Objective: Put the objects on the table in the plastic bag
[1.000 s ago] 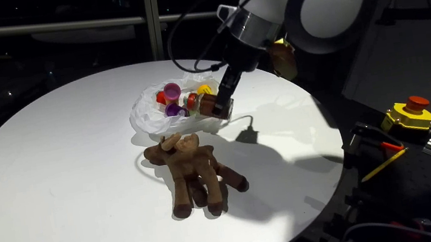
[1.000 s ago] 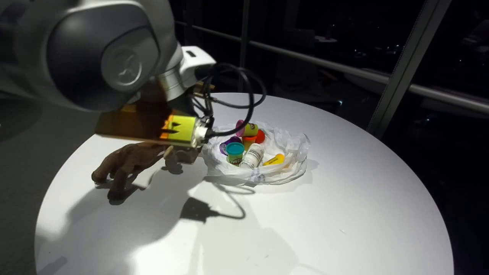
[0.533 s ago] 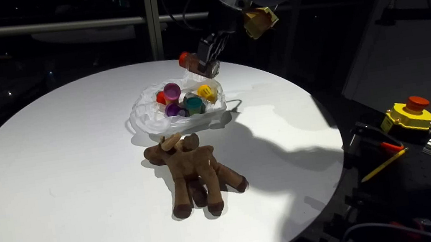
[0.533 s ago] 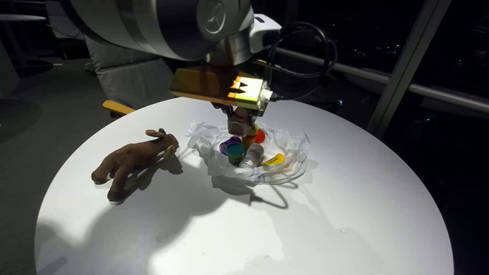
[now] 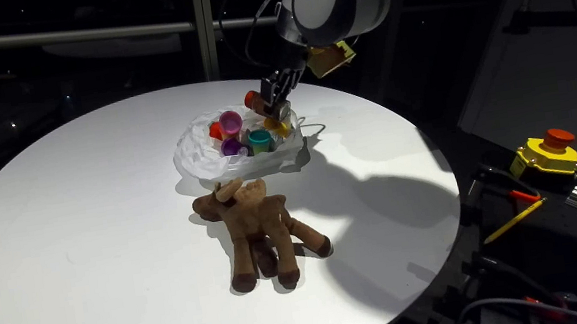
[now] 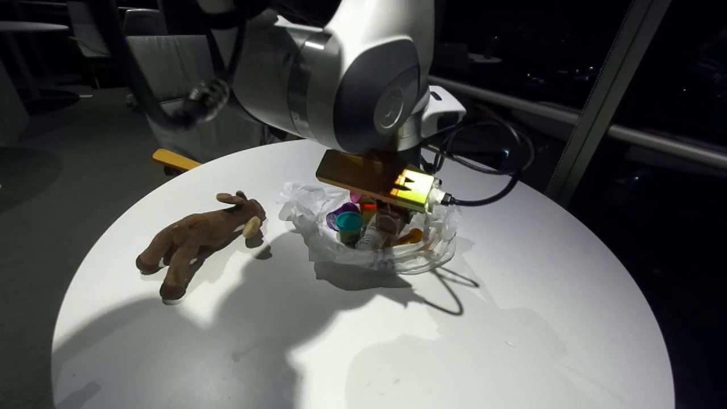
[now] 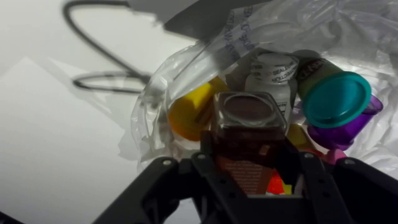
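My gripper (image 5: pixel 276 108) is shut on a dark red-brown glass jar (image 5: pixel 256 103) with an orange-red lid. The jar is tilted, its clear base towards the camera in the wrist view (image 7: pixel 248 112). The gripper holds it low over the yellow-container side of the open white plastic bag (image 5: pixel 198 160). In the bag lie a teal-lidded tub (image 5: pixel 259 140), a purple cup (image 5: pixel 231 147), a pink-lidded tub (image 5: pixel 230 121), a red item (image 5: pixel 215 131), a yellow container (image 7: pixel 192 112) and a white bottle (image 7: pixel 270 81). A brown plush moose (image 5: pixel 251 218) lies on the table outside the bag.
All this is on a round white table (image 5: pixel 82 259). A yellow box with a red button (image 5: pixel 546 157) and a pencil (image 5: pixel 514 220) lie on a dark surface beside it. A grey chair (image 6: pixel 182 119) stands behind the table in an exterior view.
The gripper, holding the jar, has moved from the moose side of the bag to above it. It rose, then came lower over the bag. The moose and the bag's contents stay put.
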